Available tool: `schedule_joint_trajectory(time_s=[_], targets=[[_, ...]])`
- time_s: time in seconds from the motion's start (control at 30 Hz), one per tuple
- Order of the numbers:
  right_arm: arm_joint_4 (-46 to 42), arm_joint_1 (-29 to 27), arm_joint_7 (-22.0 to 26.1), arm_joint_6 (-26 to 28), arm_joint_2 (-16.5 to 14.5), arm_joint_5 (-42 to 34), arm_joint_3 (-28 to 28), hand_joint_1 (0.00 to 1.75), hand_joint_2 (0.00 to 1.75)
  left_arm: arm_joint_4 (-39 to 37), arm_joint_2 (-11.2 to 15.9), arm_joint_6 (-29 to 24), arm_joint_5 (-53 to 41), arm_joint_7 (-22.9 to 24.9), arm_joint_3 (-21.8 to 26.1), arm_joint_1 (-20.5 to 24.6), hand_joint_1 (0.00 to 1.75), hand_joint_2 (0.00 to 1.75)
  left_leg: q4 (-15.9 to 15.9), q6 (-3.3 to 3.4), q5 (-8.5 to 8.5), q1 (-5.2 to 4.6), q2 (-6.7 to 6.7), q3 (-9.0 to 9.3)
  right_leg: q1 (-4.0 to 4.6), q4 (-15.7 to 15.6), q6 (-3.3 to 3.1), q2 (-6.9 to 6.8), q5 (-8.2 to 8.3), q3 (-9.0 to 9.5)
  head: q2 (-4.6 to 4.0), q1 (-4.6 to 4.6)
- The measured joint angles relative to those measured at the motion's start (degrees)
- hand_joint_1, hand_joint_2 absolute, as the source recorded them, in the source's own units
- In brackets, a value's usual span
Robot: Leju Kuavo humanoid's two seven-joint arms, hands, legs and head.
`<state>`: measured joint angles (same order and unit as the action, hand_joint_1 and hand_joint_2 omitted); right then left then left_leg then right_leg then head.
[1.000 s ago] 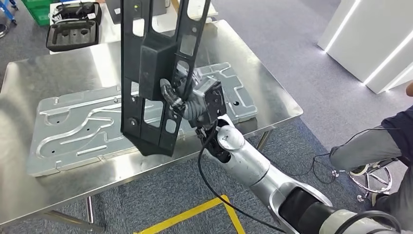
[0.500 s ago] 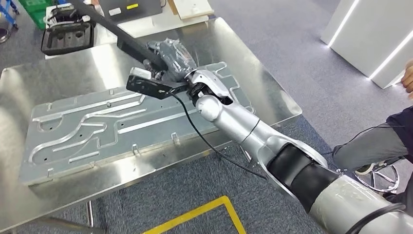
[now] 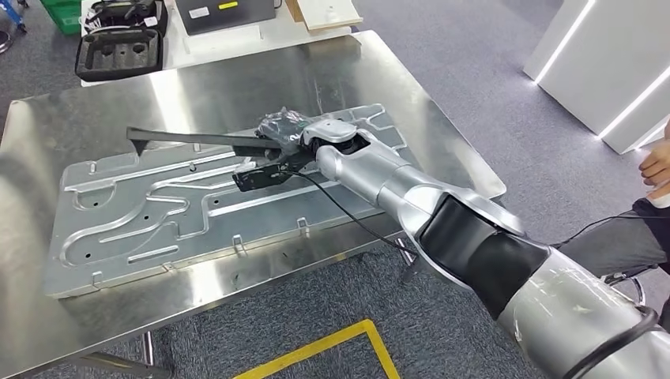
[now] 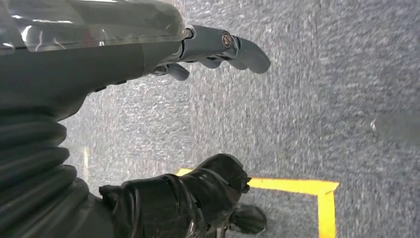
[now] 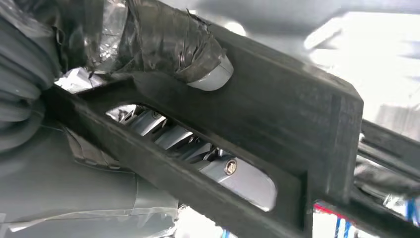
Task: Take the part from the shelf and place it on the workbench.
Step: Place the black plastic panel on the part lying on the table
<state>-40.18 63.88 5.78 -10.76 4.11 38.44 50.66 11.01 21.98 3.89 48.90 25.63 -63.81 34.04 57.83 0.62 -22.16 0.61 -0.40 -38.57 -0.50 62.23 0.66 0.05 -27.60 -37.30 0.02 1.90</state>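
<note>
The part is a long black plastic frame [image 3: 197, 142] with cut-outs, held tilted on edge just above the embossed metal plate [image 3: 142, 213] on the steel workbench [image 3: 95, 110]. My right hand [image 3: 286, 134] grips its near end, reaching out over the bench. Close up in the right wrist view, the taped thumb [image 5: 173, 42] presses against the black frame [image 5: 277, 114] and the fingers [image 5: 237, 173] wrap behind, showing through a cut-out. My left hand [image 4: 198, 124] hangs over grey carpet, fingers apart, holding nothing.
Black moulded trays [image 3: 118, 51] and a grey box [image 3: 225, 12] sit on the white table behind the bench. A person's sleeve [image 3: 616, 241] and hand [image 3: 656, 166] are at the right edge. Yellow floor tape [image 3: 316, 347] runs below the bench's front edge.
The right arm has swung the black frame from upright in front of the camera down to just above the metal plate. The head view shifted slightly.
</note>
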Motion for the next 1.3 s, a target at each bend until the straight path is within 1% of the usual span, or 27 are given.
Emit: schedule_joint_trajectory(time_s=[0.07,0.1,0.13,0.17,0.2,0.27,0.33,0.43,0.5,0.53,0.6,0.63,0.67,0.7,0.77,0.8,0.83,0.87,0.97,1.0,1.03,1.1,1.13,1.17,1.2,1.23,1.3], targets=[[3.0,0.3,1.0,0.9,0.0,0.8,1.7,0.0,0.0,0.0,-0.2,-1.5,0.1,-0.5,-0.5,0.0,0.0,1.75,0.0,0.6,-0.28,0.01,0.07,0.24,0.0,6.9,0.26,0.0,-2.49,-3.93,0.0,0.13],[4.5,0.4,1.4,1.4,-0.1,1.1,2.5,0.0,0.0,0.0,-0.4,-2.4,0.3,-0.7,-0.8,0.0,0.0,1.75,0.1,0.87,-0.45,-0.05,0.08,0.28,-0.01,10.4,0.32,0.0,-3.28,-6.17,0.0,0.16],[5.8,0.2,1.9,1.9,-0.1,1.3,3.2,0.0,0.0,0.0,-0.7,-3.2,0.5,-0.8,-1.0,0.0,0.0,1.75,0.3,1.04,-0.65,-0.08,0.07,0.36,-0.02,12.4,0.31,0.0,-3.19,-7.78,0.0,0.17],[6.9,0.1,2.2,2.1,-0.1,1.6,3.8,0.0,0.0,0.0,-0.8,-4.0,0.8,-0.7,-1.1,0.0,0.0,1.31,0.5,1.14,-0.88,-0.1,0.02,0.45,-0.02,12.5,0.21,-0.01,-2.12,-8.49,0.0,0.19],[7.7,0.0,2.5,2.2,-0.1,1.7,4.3,0.0,0.0,0.0,-1.0,-4.6,1.0,-0.7,-1.1,-0.1,0.0,0.87,0.8,1.16,-1.12,-0.12,-0.03,0.53,0.0,10.3,0.03,-0.01,-0.14,-8.05,0.0,0.18],[8.9,0.2,2.7,2.3,-0.1,1.9,4.8,0.0,0.0,0.0,-1.1,-5.2,1.5,-0.5,-1.1,-0.2,0.0,0.0,1.3,0.93,-1.67,-0.21,-0.09,0.56,0.26,2.7,-0.57,-0.07,3.95,-5.07,0.0,0.17],[9.7,0.4,2.7,2.4,-0.2,2.0,5.0,0.0,0.0,0.0,-1.2,-5.5,1.6,-0.5,-1.1,-0.3,0.0,0.0,1.7,0.5,-2.01,-0.35,-0.09,0.42,0.61,-1.9,-0.95,-0.04,5.43,-2.99,0.0,0.16],[10.8,0.6,2.7,2.5,-0.5,2.0,5.4,0.0,0.0,0.0,-1.3,-5.4,1.7,-0.4,-1.2,-0.5,0.0,0.0,1.4,-0.34,-2.11,-0.25,-0.09,0.37,0.66,-2.8,-1.34,0.05,5.48,-2.48,0.0,0.17],[11.3,0.8,2.8,2.6,-0.7,2.0,5.7,0.0,0.0,0.0,-1.3,-5.4,1.8,-0.3,-1.2,-0.9,0.0,0.0,3.0,-0.91,-3.5,-0.15,-0.04,-0.25,0.26,-3.6,-1.77,0.1,5.76,-1.95,0.0,0.15],[11.5,0.9,2.8,2.7,-0.9,2.0,5.9,0.0,0.0,0.0,-1.3,-5.5,1.8,-0.2,-1.2,-1.1,0.0,0.0,5.4,-1.16,-4.97,-0.06,0.0,-1.34,0.09,-3.8,-1.89,0.11,5.85,-1.74,0.0,0.14],[12.1,0.8,2.9,2.9,-1.0,2.0,6.0,0.0,0.0,-0.1,-1.4,-5.6,1.9,-0.1,-1.2,-1.3,0.0,0.0,12.8,-1.62,-8.26,0.09,0.04,-4.62,-0.01,-3.8,-1.95,0.08,5.89,-1.64,0.0,0.12],[12.3,0.5,3.0,3.0,-1.1,2.0,6.2,0.0,0.0,-0.1,-1.4,-5.7,1.9,0.0,-1.2,-1.3,0.0,0.0,15.8,-1.86,-9.17,0.19,0.05,-6.13,-0.06,-3.7,-1.95,0.03,5.89,-1.65,0.0,0.12],[12.5,0.3,3.1,3.1,-1.1,2.0,6.3,0.0,0.0,-0.1,-1.5,-5.7,1.9,0.1,-1.2,-1.3,0.0,0.0,17.0,-2.14,-8.99,0.32,0.07,-6.79,-0.18,-3.6,-1.9,-0.01,5.86,-1.66,0.0,0.12],[12.7,0.1,3.2,3.3,-1.2,2.0,6.4,0.0,0.0,-0.1,-1.5,-5.7,1.8,0.3,-1.3,-1.3,0.0,0.0,16.0,-2.46,-7.82,0.5,0.08,-6.38,-0.38,-3.4,-1.8,-0.01,5.79,-1.67,0.0,0.12],[13.0,0.1,3.3,4.3,-1.5,1.7,6.5,0.0,0.0,-0.1,-1.6,-5.6,1.8,0.5,-1.4,-1.3,0.0,0.0,8.8,-3.23,-4.09,1.03,0.05,-2.81,-0.85,-2.7,-1.3,0.09,5.48,-1.75,0.0,0.13],[13.1,0.3,3.4,5.4,-1.5,1.4,6.6,0.0,0.0,-0.1,-1.6,-5.6,2.0,0.5,-1.5,-1.2,0.0,0.0,5.4,-3.34,-2.89,1.11,-0.11,-0.98,-0.93,-2.3,-0.94,0.21,5.35,-1.9,0.0,0.07],[13.1,0.4,3.6,6.8,-1.6,1.1,6.6,0.0,0.0,-0.1,-1.6,-5.6,2.2,0.5,-1.6,-1.0,0.0,0.0,3.2,-3.2,-2.32,1.13,-0.25,0.23,-0.9,-2.1,-0.55,0.34,5.32,-2.08,0.0,0.04],[13.1,0.5,3.7,8.6,-1.6,0.9,6.6,0.0,0.0,-0.1,-1.6,-5.6,2.5,0.3,-1.7,-0.9,0.0,0.0,2.4,-2.88,-2.36,1.02,-0.38,0.67,-0.76,-2.0,-0.18,0.47,5.42,-2.21,0.0,0.02],[13.0,0.5,3.9,14.2,-1.7,0.9,6.6,0.0,0.0,-0.1,-1.7,-5.6,2.9,0.1,-1.7,-0.6,0.0,0.0,2.4,-1.31,-1.86,0.78,-0.2,0.55,-0.73,-1.9,0.7,0.62,5.38,-2.43,0.0,0.07],[12.8,0.4,4.0,16.0,-1.7,0.9,6.6,0.0,0.0,-0.1,-1.7,-5.6,2.9,0.1,-1.7,-0.5,0.0,0.0,2.2,-0.76,-1.57,0.76,-0.06,0.45,-0.81,-0.9,0.85,0.54,4.27,-2.8,0.0,0.09],[12.6,0.4,4.1,18.0,-1.7,1.0,6.6,0.0,0.0,-0.1,-1.7,-5.6,2.9,0.0,-1.7,-0.4,0.0,0.0,2.1,-0.2,-1.23,0.75,0.09,0.28,-0.86,1.3,0.92,0.43,2.34,-3.62,0.0,0.12],[11.9,0.3,4.3,21.7,-1.7,1.1,6.5,0.0,0.0,-0.1,-1.8,-5.5,2.9,0.0,-1.8,-0.3,0.0,0.0,2.0,0.63,-0.65,0.47,0.25,-0.26,-0.77,8.5,0.95,0.24,-2.52,-5.96,0.0,0.17],[11.6,0.2,4.3,23.1,-1.7,1.2,6.5,0.0,0.0,-0.1,-1.8,-5.4,2.9,0.0,-1.9,-0.3,0.0,0.0,2.0,0.9,-0.35,0.27,0.29,-0.61,-0.68,11.9,0.92,0.22,-4.27,-6.89,0.0,0.17],[11.4,0.1,4.4,23.9,-1.7,1.4,6.5,0.0,0.0,-0.1,-1.8,-5.3,2.9,0.0,-2.0,-0.3,0.0,0.0,2.0,1.07,-0.02,0.08,0.31,-1.0,-0.55,13.9,0.82,0.23,-5.06,-7.02,0.0,0.17],[11.1,0.0,4.4,24.3,-1.7,1.5,6.5,0.0,0.0,-0.1,-1.9,-5.2,2.9,0.1,-2.0,-0.3,0.0,0.0,2.0,1.16,0.37,-0.11,0.3,-1.45,-0.4,13.7,0.59,0.23,-4.87,-6.06,0.0,0.17],[10.8,-0.1,4.4,24.6,-1.7,1.6,6.5,0.0,0.0,-0.1,-1.9,-5.1,2.9,0.2,-2.0,-0.3,0.0,0.0,2.0,1.18,0.76,-0.28,0.29,-1.88,-0.24,11.7,0.28,0.23,-4.01,-4.21,0.0,0.17],[9.9,-0.1,4.7,25.6,-1.7,1.9,6.4,0.0,0.0,-0.1,-2.0,-4.5,2.7,0.7,-2.1,-0.3,0.0,0.0,2.0,1.03,1.62,-0.53,0.26,-2.67,0.24,4.0,-0.65,0.2,-2.34,1.37,0.0,0.15]])
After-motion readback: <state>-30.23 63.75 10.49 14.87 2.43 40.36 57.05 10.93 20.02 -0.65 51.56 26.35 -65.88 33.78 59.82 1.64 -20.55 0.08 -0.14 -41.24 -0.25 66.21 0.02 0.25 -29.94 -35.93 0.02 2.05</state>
